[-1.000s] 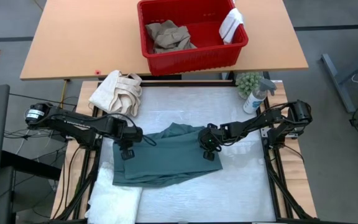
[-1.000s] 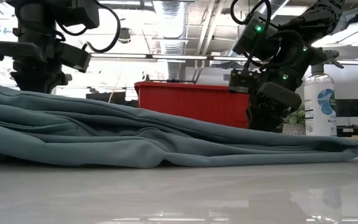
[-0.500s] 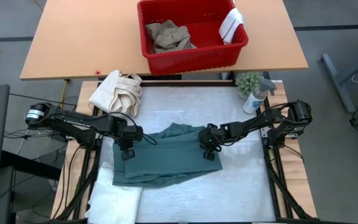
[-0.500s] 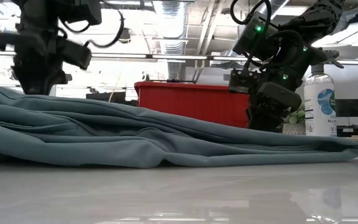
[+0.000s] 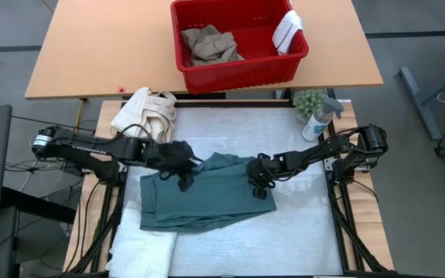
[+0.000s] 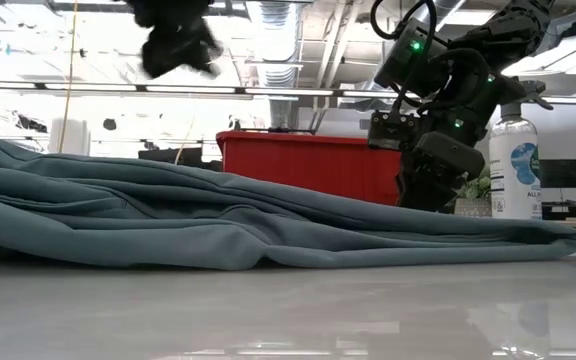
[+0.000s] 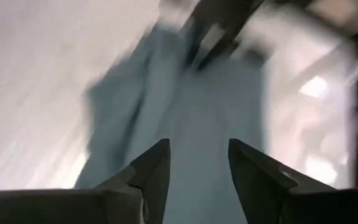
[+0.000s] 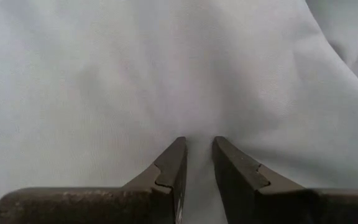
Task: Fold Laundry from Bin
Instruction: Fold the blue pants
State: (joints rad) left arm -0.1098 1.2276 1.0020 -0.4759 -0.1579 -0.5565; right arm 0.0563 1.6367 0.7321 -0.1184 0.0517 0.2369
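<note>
On the white mat at the table's middle lies the teal-green garment (image 5: 205, 194), spread flat with soft folds, and both my arms reach over it from opposite sides. My left gripper (image 5: 179, 162) hangs above the garment's upper left part; in the low view (image 6: 176, 38) it shows high above the cloth, clear of it. From my left wrist its fingers (image 7: 151, 169) stand apart with only air between them and the garment (image 7: 185, 112) spread beneath, so it holds nothing. My right gripper (image 5: 259, 182) is down on the garment's right edge. From my right wrist its fingers (image 8: 169, 167) are drawn close, a thin slit left between them, their tips pressed into the cloth (image 8: 135, 81), which puckers toward them; a fold appears pinched there. In the low view this gripper (image 6: 426, 195) meets the garment (image 6: 218, 225) in front of the red bin.

At the mat's near left corner rests a white textured towel (image 5: 141, 247), partly under the garment's edge. A cream canvas bundle (image 5: 145, 114) with loop handles sits at the mat's far left corner. The red bin (image 5: 238, 68) stands on the wooden table (image 5: 91, 46) beyond, holding tan khaki trousers (image 5: 207, 45) and a small white cloth (image 5: 287, 29) draped at its right end. A spray bottle (image 5: 319, 120) stands beside a small green plant (image 5: 308, 100) at the mat's far right.
</note>
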